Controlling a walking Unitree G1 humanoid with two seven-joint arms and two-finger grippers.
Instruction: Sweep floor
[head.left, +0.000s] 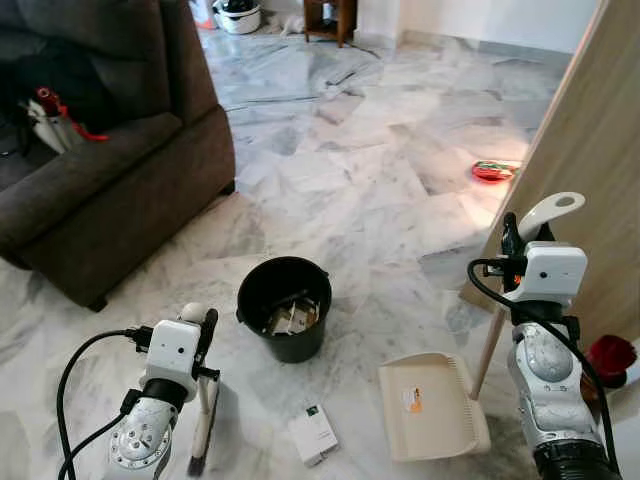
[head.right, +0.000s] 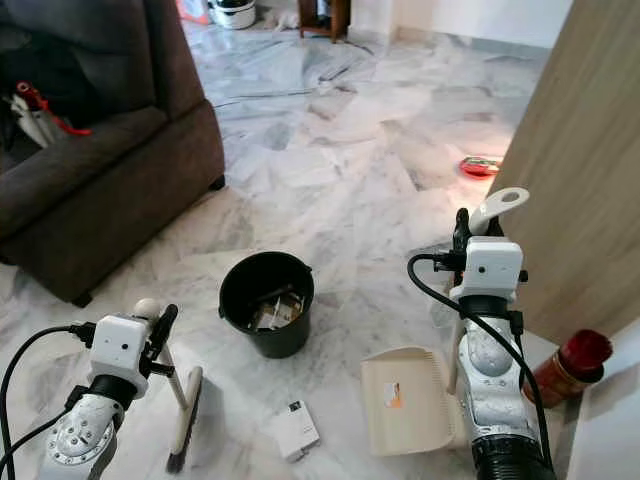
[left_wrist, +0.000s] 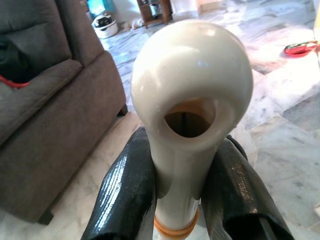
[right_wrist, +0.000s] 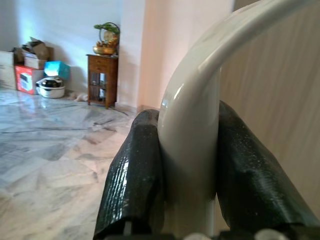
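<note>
My left gripper (left_wrist: 182, 200) clamps both black fingers around the cream handle of the brush (head.left: 203, 425), whose bristle head rests on the marble floor (head.left: 340, 170) just below it. To its right stands the black bucket (head.left: 285, 307), a small white box (head.left: 314, 434) lying nearer me. Further right, my right gripper (right_wrist: 187, 175) is closed on the dustpan (head.left: 432, 408) handle, the pan flat on the floor below.

Glossy plastic broom handle (left_wrist: 190, 100); polished marble floor (head.left: 380, 180).
</note>
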